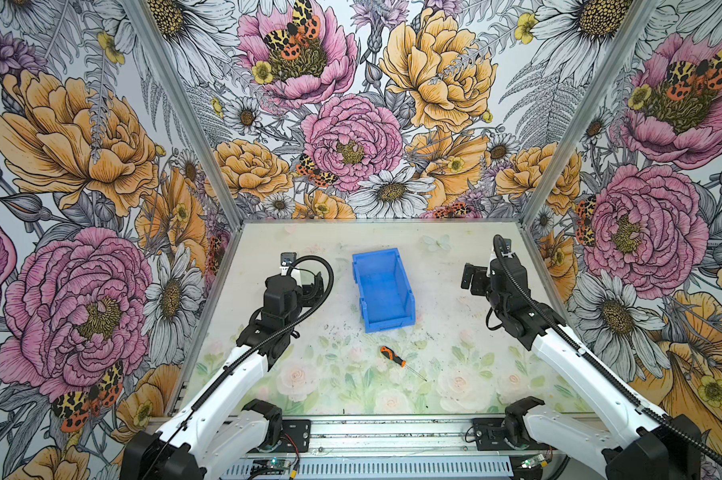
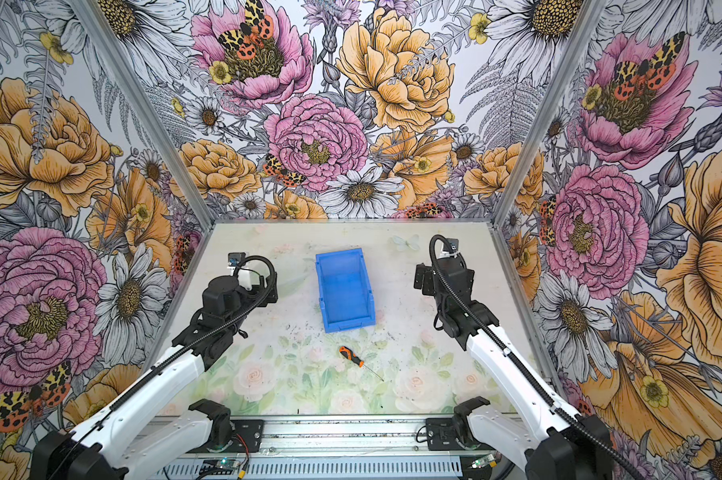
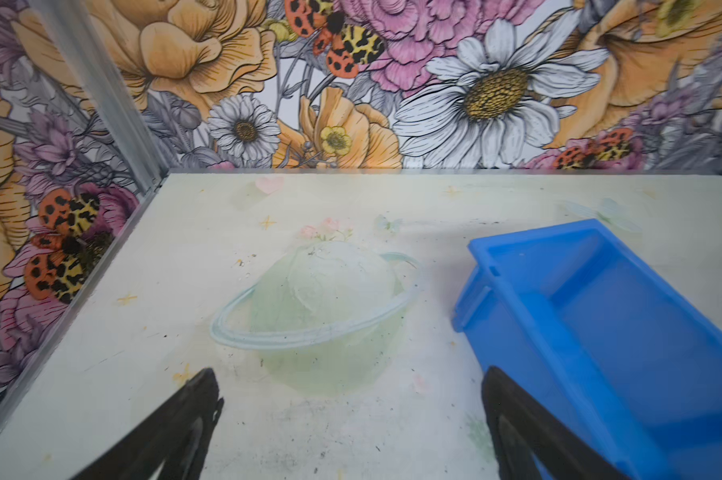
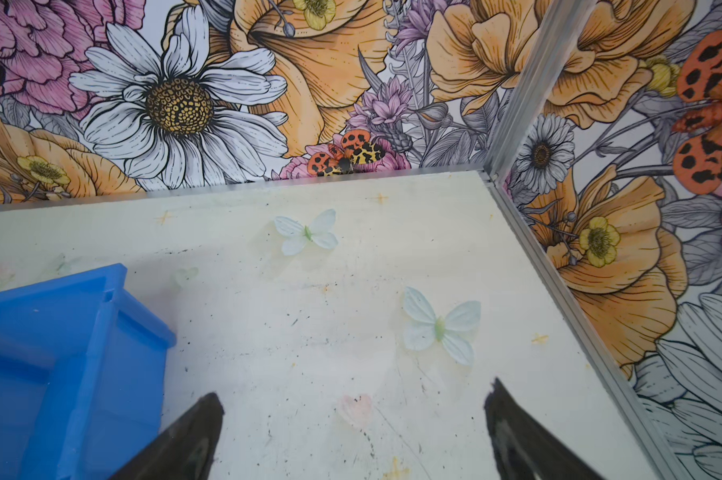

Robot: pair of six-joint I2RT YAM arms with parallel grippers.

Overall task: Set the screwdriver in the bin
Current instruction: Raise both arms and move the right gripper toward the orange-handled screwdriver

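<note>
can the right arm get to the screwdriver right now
Probably yes: the screwdriver lies alone on the table, apart from the bin, nothing between it and the open, empty right gripper.

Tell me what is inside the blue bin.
Nothing: the bin shows a bare blue floor in both top views. The screwdriver lies outside it, on the table before its low end. That low wall may hide a thin strip of floor.
</note>
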